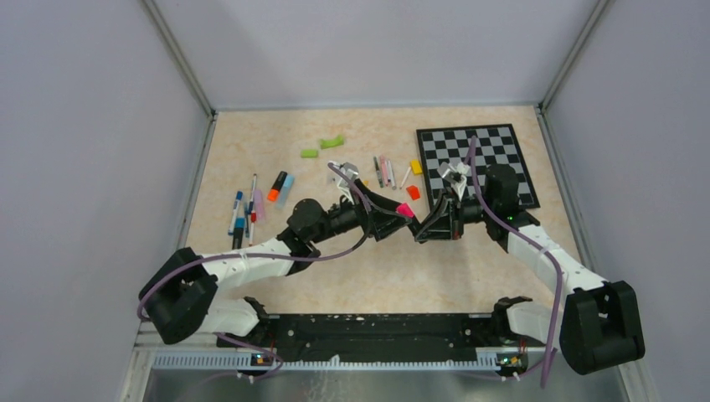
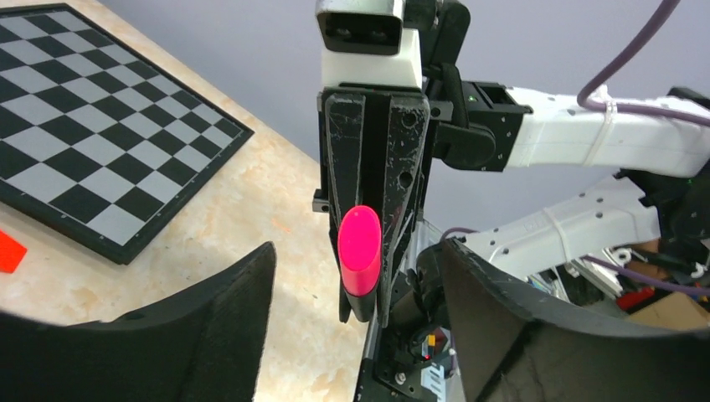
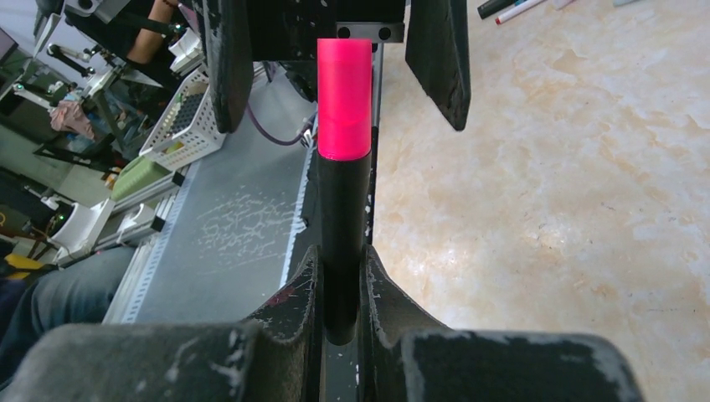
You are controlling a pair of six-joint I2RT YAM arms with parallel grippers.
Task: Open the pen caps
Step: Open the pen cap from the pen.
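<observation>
Pink cap (image 3: pixel 344 99) on a black barrel (image 3: pixel 342 243): this pen is the one being worked, and the right gripper (image 3: pixel 339 276) is clamped on it. In the right wrist view its two scuffed fingers (image 3: pixel 289 310) pinch the barrel at the bottom centre of the frame, and the capped end points up the frame, away from them.

The left gripper (image 2: pixel 357 251) faces it head-on with its jaws spread. In the left wrist view its fingers (image 2: pixel 209 327) fill the lower left and lower right corners, with the cap's rounded end between them. The right wrist view shows a gap on either side of the cap, so neither left finger touches it.

From above, the two grippers meet nose to nose at the centre of the table (image 1: pixel 335 276), the cap a pink spot between them, raised off the surface.

Just right of that spot, in the upper right, lies a chessboard (image 1: pixel 477 163). An orange block (image 1: pixel 413 192) and a yellow block (image 1: pixel 416 167) sit beside its left edge. A few thin pens (image 1: pixel 385 170) lie just left of the blocks. Two green pieces (image 1: pixel 332 141) lie further up the frame. More pens (image 1: pixel 243 213) are scattered at the left of the table, one with an orange cap (image 1: pixel 274 194).
</observation>
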